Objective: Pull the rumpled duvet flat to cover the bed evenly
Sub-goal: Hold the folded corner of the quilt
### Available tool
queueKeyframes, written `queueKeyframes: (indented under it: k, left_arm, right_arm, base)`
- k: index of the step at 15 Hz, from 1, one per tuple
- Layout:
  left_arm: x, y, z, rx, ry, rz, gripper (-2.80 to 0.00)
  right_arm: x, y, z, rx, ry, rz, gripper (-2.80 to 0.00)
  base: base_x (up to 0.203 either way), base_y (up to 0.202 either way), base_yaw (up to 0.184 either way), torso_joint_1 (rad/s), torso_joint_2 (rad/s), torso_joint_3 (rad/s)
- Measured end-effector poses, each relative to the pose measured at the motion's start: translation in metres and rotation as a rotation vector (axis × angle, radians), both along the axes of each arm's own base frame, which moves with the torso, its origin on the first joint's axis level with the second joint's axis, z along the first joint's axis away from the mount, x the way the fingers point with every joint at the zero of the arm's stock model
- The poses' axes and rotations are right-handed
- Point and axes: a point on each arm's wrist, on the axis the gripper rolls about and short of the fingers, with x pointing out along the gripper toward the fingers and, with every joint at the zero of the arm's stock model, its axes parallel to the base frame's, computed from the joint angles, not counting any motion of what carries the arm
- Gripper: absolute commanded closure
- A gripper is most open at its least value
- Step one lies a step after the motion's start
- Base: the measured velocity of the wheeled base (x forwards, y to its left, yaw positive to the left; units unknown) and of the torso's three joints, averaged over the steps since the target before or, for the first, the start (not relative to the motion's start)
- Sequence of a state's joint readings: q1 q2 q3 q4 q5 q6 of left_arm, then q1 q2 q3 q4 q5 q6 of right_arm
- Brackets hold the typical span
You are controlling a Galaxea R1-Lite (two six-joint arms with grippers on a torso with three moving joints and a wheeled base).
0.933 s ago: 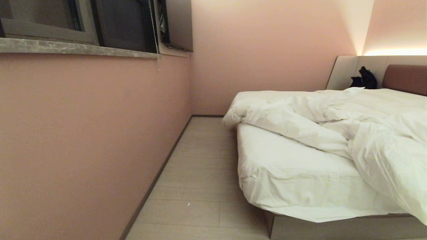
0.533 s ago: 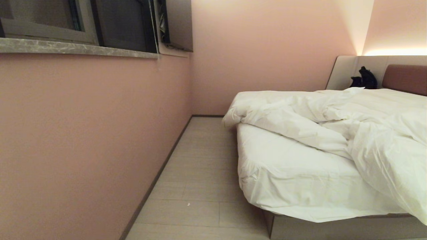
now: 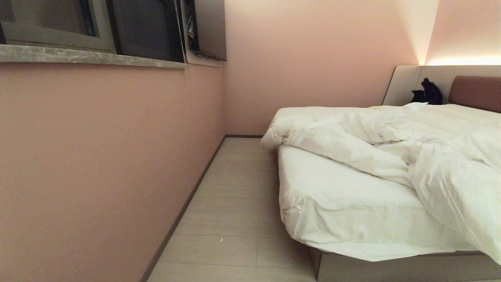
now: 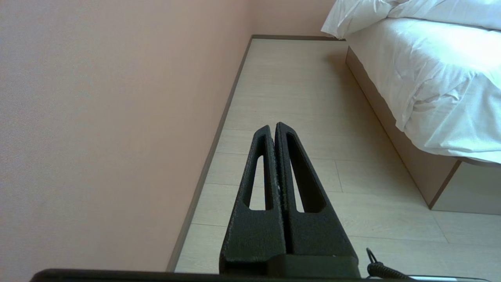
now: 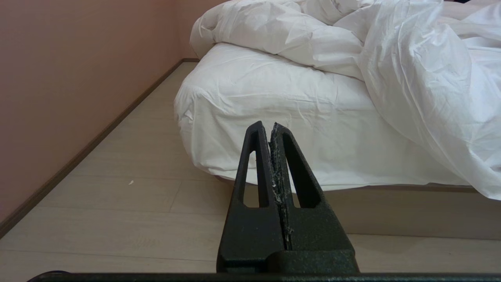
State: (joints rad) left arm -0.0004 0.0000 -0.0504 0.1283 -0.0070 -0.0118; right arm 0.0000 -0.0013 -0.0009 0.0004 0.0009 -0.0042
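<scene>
Nothing has shifted since the earlier frames, camera and bedding alike holding steady. Out on the left, the left gripper (image 4: 275, 126) hangs over the pale floor (image 3: 235, 203) beside the pink wall (image 3: 98, 156), fingers pressed together, holding nothing. Next along, the right gripper (image 5: 269, 126) is likewise closed and empty, pointing at the bed (image 3: 391, 270), where the duvet (image 3: 430, 156) lies bunched across the mattress, baring the near corner's fitted sheet (image 3: 340, 207).
</scene>
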Motion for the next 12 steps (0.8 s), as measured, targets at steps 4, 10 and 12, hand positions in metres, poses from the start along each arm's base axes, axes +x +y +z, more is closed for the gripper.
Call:
queueKeyframes:
  k: [4,10,12]
  left_arm:
    - [-0.0001,0.0000,0.0002,0.000,-0.001,-0.001,0.00]
    - [-0.0001,0.0000,0.0003,0.000,-0.001,0.000,0.00]
    - [-0.0001,0.0000,0.0001,0.000,0.001,0.001,0.00]
  right_arm:
    - [0.0000,0.0000,0.0000,0.000,0.000,0.000,0.00]
    - [0.0000,0.0000,0.0001,0.000,-0.001,0.000,0.00]
    - [0.0000,0.0000,0.0000,0.000,0.000,0.000,0.00]
  base:
    - [0.000,0.000,0.000,0.000,0.00,0.000]
    - [0.052,0.000,0.001,-0.001,0.00,0.002]
    - [0.198,0.000,0.000,0.004,0.00,0.002]
